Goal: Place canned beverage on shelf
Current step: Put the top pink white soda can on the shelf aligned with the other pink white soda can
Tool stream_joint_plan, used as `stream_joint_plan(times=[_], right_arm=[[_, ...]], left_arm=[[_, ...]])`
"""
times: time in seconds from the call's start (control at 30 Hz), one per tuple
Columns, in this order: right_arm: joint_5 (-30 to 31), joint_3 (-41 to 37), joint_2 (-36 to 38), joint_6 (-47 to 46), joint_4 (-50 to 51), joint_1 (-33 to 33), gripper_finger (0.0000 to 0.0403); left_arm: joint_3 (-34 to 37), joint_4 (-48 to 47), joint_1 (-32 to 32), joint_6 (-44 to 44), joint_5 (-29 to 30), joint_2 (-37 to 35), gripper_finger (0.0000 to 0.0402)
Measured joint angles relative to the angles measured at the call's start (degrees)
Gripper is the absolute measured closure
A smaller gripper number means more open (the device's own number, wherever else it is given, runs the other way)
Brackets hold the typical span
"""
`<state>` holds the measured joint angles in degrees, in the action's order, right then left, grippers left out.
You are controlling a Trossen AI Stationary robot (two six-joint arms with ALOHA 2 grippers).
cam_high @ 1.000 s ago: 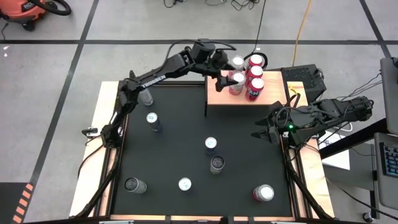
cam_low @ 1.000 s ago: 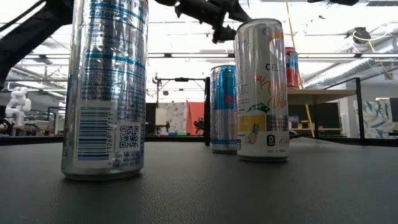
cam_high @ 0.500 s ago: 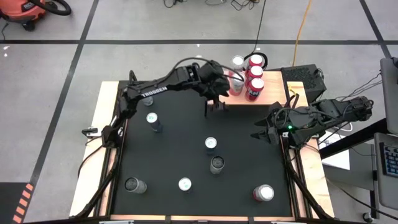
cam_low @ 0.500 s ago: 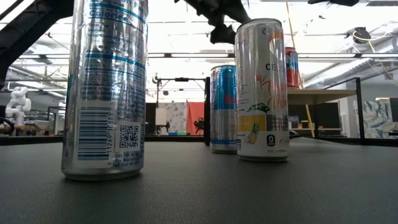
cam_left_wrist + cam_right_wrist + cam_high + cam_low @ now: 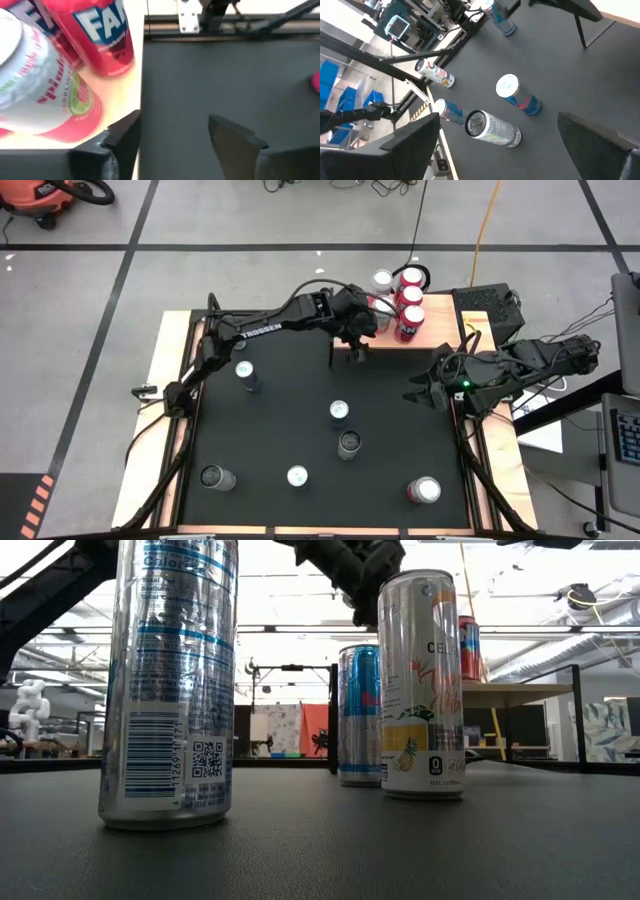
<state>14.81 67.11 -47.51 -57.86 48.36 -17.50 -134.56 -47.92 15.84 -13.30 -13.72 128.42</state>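
Cans stand scattered on your black table (image 5: 280, 420). Your left end effector (image 5: 356, 350) hangs empty, fingers spread, at the shelf's (image 5: 440, 332) near edge. The white-and-pink can (image 5: 42, 95) stands on it beside red cans, legible only from the left wrist. Your right end effector (image 5: 421, 394) waits spread, well apart.

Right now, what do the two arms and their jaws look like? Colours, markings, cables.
Both arms are matte black. The left arm carries white TROSSEN lettering on its forearm. The right arm shows a small green light and loose black cables. Each ends in two flat, dark jaws.
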Motion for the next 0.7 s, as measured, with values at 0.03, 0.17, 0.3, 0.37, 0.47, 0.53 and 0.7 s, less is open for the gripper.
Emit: stream_joint_plan(times=[0.03, 0.17, 0.3, 0.37, 0.47, 0.53, 0.7], right_arm=[[0.0, 0.0, 0.0, -0.1, 0.0, 0.0, 0.0019], [0.2, 0.0, 0.0, -0.4, -0.1, 0.0, 0.0019], [1.7, 0.0, -0.1, -1.7, -0.1, 0.0, 0.0019], [1.8, 0.0, 0.0, -2.4, -0.1, 0.0, 0.0019], [1.9, 0.0, -0.1, -2.6, -0.1, 0.1, 0.0019], [2.0, 0.0, -0.1, -2.6, -0.1, 0.1, 0.0019], [3.5, 0.0, 0.0, -3.0, -0.1, 0.1, 0.0019]], left_arm=[[0.0, 0.0, 0.0, -1.0, 0.7, 0.1, 0.0187], [-0.1, 3.5, 0.0, -2.3, 3.5, 1.0, 0.0230], [0.0, 5.8, 0.5, -2.4, 5.1, 2.4, 0.0269], [0.0, 6.6, 0.7, -2.3, 5.5, 3.1, 0.0286], [0.0, 6.8, 1.1, -2.2, 5.6, 3.2, 0.0307], [-0.1, 8.5, 1.3, -2.2, 5.6, 3.9, 0.0318], [0.0, 9.1, 2.2, -2.2, 5.7, 5.0, 0.0338]])
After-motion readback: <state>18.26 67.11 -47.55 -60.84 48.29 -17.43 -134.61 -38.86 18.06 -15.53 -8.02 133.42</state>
